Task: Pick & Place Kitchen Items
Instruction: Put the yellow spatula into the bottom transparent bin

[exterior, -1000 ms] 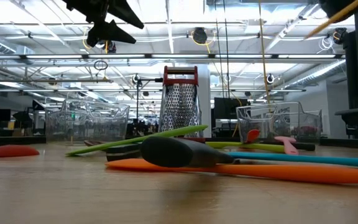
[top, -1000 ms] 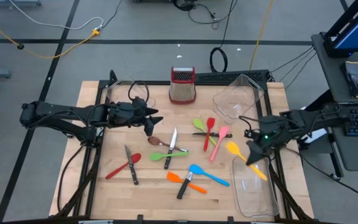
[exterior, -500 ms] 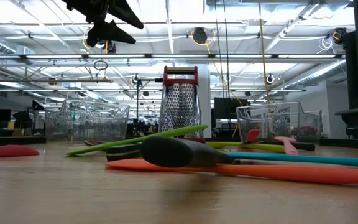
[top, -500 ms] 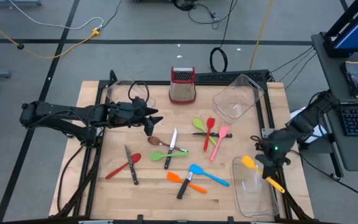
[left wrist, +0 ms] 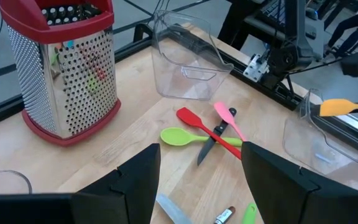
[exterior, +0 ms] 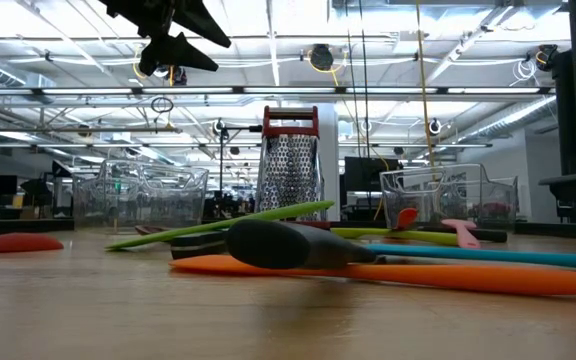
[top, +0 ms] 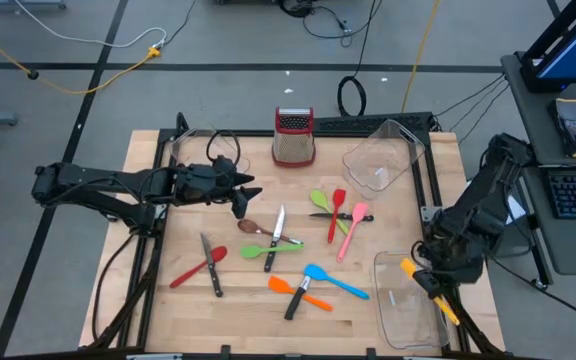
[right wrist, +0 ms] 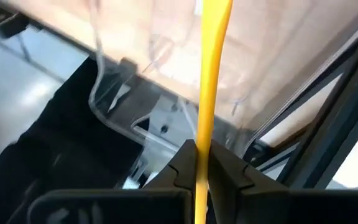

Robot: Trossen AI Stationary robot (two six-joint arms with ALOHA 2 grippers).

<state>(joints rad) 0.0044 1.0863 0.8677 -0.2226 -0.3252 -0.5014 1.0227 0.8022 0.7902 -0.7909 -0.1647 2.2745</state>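
Note:
A yellow spatula hangs over the clear bin at the near right, with my right gripper shut on it. The other kitchen items lie flat on the wooden table: a green spoon, red spatula, pink spatula, blue spatula, orange spatula, red spoon and black-handled knives. My left gripper waits open above the table's left middle, nothing between its fingers. My right gripper pinches the yellow spatula's handle between its two fingers. The hold is along the handle's middle stretch, the blade on one side and the free end on the other. The spatula is lifted clear, over the bin.
A steel box grater with a red top stands at the far middle. A second clear bin sits at the far right. Black frame rails run along the table's edges. Bare wood lies near the front left.
My right gripper has swung toward the table's near edge and sunk a little, rolling as it went, still shut on the yellow spatula. The spatula has turned about with it and now hangs over the near right bin. It has left the low view.

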